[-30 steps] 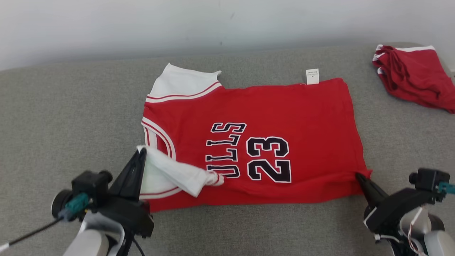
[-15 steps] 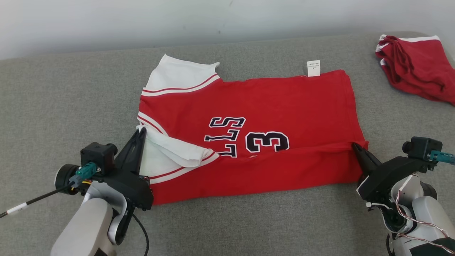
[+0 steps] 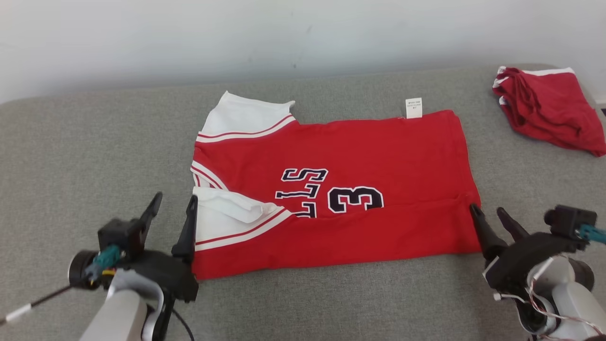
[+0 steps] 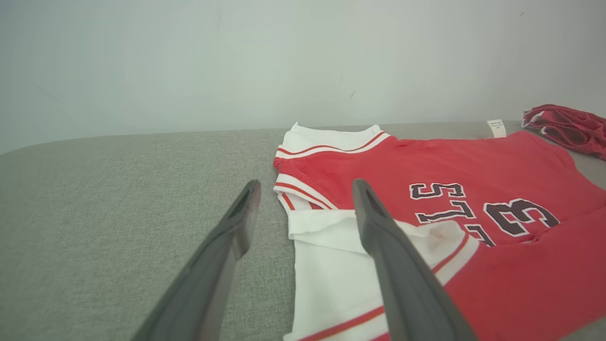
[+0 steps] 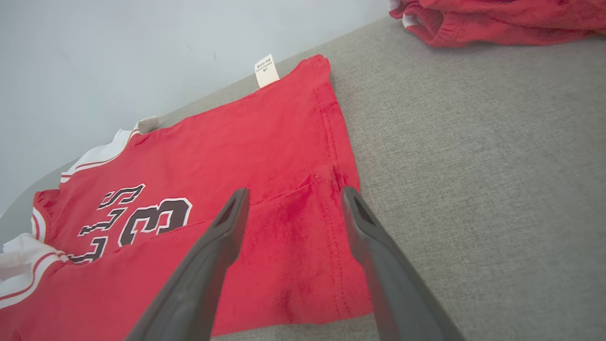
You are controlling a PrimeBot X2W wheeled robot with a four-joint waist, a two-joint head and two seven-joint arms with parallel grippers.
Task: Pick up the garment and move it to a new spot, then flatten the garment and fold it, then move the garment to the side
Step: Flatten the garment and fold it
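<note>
Head view: the red jersey (image 3: 341, 189) lies flat on the grey couch (image 3: 71, 156), its near edge folded over the print, leaving "LLS" and "3". The writing on its white tag (image 3: 413, 107) is too small to read. Red shorts (image 3: 544, 104) lie far right.

Left wrist view: the left gripper (image 4: 306, 184) is spread wide and empty, one finger over the white sleeve.

Right wrist view: the right gripper (image 5: 294, 190) is spread wide and empty above the stitched hem corner.

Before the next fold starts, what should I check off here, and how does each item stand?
1. Left gripper open: ok.
2. Right gripper open: ok.
3. Jersey, near edge folded over the print: ok.
4. White sleeve lying flat: not ok, creased.
5. Red shorts apart from the jersey: ok.
6. Lower layer smooth under the fold: cannot tell.
</note>
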